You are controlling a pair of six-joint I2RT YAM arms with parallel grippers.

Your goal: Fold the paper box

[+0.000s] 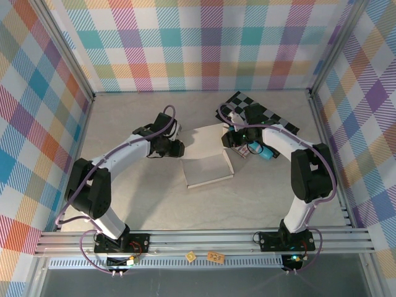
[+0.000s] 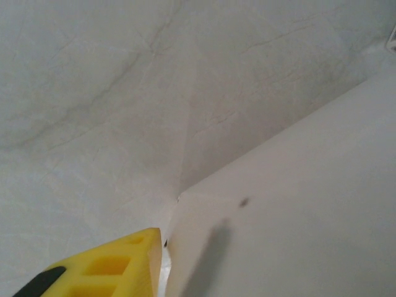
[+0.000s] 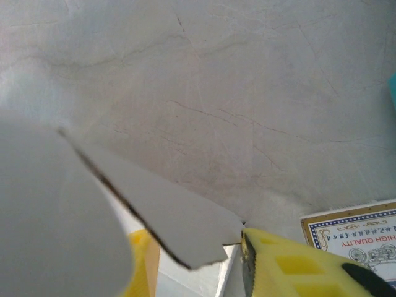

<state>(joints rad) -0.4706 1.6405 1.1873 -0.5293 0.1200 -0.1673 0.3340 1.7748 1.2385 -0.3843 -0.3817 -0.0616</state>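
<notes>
The paper box (image 1: 209, 162) is being presented at frame centre, long axis running top to bottom, flanked by the left gripper (image 1: 177, 148) at its left edge and the right gripper (image 1: 230, 138) at its upper right. Its flap (image 3: 185, 226) is being straddled by partly parted right fingers (image 3: 291, 269); clamping cannot be told, and the left gripper is partly open.
</notes>
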